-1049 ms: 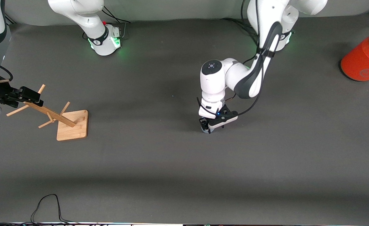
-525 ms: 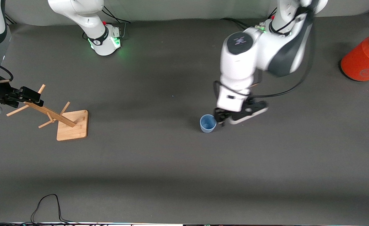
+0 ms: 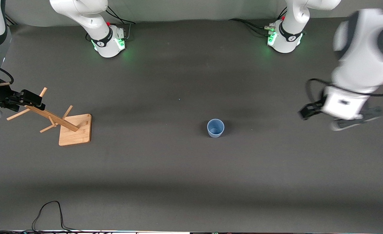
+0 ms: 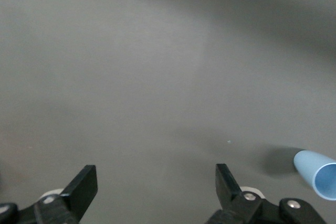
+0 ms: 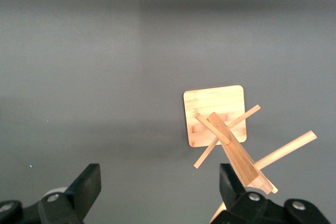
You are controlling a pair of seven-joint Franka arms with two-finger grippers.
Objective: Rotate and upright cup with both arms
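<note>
At the right arm's end of the table you have the right gripper (image 3: 32, 101) hanging over the wooden rack (image 3: 68, 125). In the right wrist view its fingers (image 5: 86, 182) stand wide apart and grip nothing, with the rack's square base and slanted pegs below them. This arm waits.

Mid-table stands the cup (image 3: 215, 127) — upright on its base, mouth up, alone on the dark mat (image 3: 165, 182), with nothing touching it. It is nearer to the front camera than both arm bases. As things lie, the uprighting looks done.

If you must take it again, expect a light, stiff little tumbler with a smooth matte wall. It tapers, so a pinch low down may squeeze it upward out of the fingers; take it across the wall just under the rim, where it is widest, and close gently. Being so light, it will likely tip or skate if one finger reaches it first.

Toward the left arm's end, the left gripper (image 3: 336, 118) is up in the air over bare mat, well apart from the cup. Its fingers (image 4: 84, 184) are spread wide with nothing between them — the cup shows only at the edge of the left wrist view.
</note>
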